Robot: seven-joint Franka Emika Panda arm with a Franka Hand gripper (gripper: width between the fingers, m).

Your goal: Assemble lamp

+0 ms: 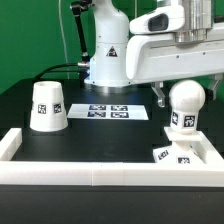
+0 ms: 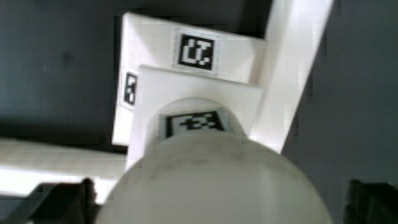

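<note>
Directly beneath the wide-spread pincer (image 1: 184, 80) stood the rounded bulb (image 1: 186, 104), seated on the angular base (image 1: 182, 156), its crown between the fingertips (image 2: 63, 203). Well off to one side stood the shade (image 1: 46, 107), beyond the marker board (image 1: 111, 111). A white rail (image 1: 100, 172) bordered the base.

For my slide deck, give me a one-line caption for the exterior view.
Open gripper above the bulb on the base, with the shade standing apart.
</note>
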